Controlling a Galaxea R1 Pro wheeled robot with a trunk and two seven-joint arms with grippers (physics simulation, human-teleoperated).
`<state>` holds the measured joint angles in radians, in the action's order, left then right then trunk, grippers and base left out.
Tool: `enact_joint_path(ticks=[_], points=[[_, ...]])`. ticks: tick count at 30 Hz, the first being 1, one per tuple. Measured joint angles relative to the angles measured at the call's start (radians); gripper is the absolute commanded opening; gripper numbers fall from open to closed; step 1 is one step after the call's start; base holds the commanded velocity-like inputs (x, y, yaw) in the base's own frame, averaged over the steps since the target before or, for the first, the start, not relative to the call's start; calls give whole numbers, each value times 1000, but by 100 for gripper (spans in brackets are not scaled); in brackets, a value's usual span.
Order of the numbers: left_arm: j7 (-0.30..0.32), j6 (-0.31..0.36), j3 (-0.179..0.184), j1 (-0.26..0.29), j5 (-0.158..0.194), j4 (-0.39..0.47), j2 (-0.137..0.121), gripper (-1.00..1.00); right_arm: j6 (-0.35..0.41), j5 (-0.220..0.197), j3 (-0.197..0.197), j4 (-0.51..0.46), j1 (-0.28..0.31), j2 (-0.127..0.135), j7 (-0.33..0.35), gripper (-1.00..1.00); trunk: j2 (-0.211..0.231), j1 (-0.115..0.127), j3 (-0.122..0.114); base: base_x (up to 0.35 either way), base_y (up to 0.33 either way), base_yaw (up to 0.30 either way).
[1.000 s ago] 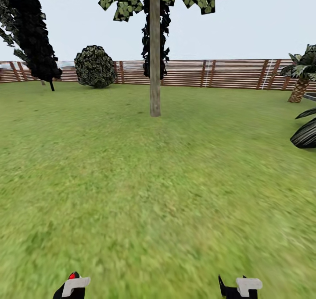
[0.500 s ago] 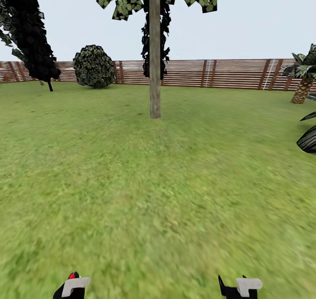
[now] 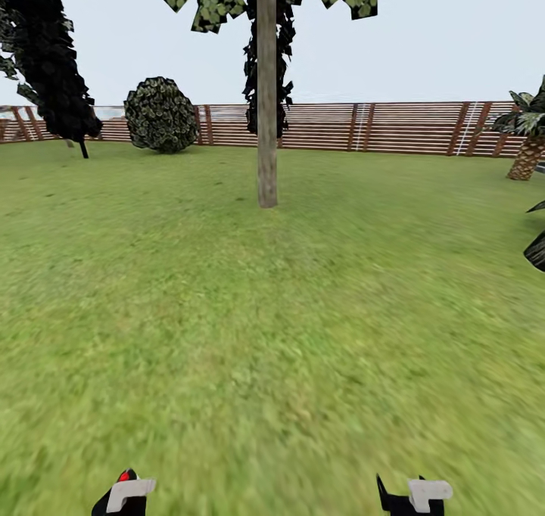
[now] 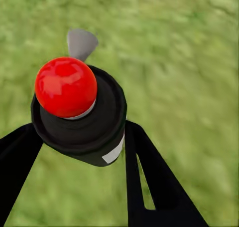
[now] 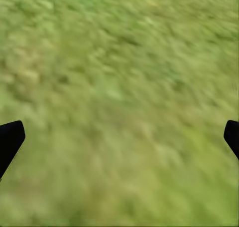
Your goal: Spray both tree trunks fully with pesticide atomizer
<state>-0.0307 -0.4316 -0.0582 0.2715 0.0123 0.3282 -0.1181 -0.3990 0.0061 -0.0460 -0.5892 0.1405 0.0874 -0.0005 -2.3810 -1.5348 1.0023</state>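
- Pinched between the two black fingers of your left gripper (image 4: 79, 137) is the pesticide atomizer (image 4: 79, 114), red tip up and white band showing on its side; in the head view the left gripper (image 3: 125, 493) sits at the lower edge with that red tip (image 3: 124, 475) peeking out.
- Your right gripper (image 5: 119, 134) is spread wide with nothing between its fingers, just blurred lawn (image 3: 272, 334) beneath it.
- Ahead of you stands one tree trunk (image 3: 266, 92), a pale mottled column, upright, well apart from the robot and a little left of centre in the head view.
- Judging from this, you are on the approach: bottle in hand, spraying not yet begun.
- Drive straight at the trunk and keep it centred, so the left arm can reach it without a late turn of the base.
- Stop near enough that the nozzle can face the bark squarely; the small grey nozzle (image 4: 81, 43) juts from one side of the bottle, so work out its heading before you raise the arm.
- Don't confuse the target with the black cypress (image 3: 45, 54) at far left or the round bush (image 3: 160, 115) by the fence (image 3: 393, 128).
- Keep the grip firm while rolling; the bottle is small and could slip.
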Motion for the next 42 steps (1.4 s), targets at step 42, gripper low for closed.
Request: enact_joint_path(ticks=[42], points=[[0, -1, 0, 0, 0, 0, -1, -100, 0, 0, 0, 0, 1, 0, 1, 100, 0, 0, 0, 339, 0, 0]])
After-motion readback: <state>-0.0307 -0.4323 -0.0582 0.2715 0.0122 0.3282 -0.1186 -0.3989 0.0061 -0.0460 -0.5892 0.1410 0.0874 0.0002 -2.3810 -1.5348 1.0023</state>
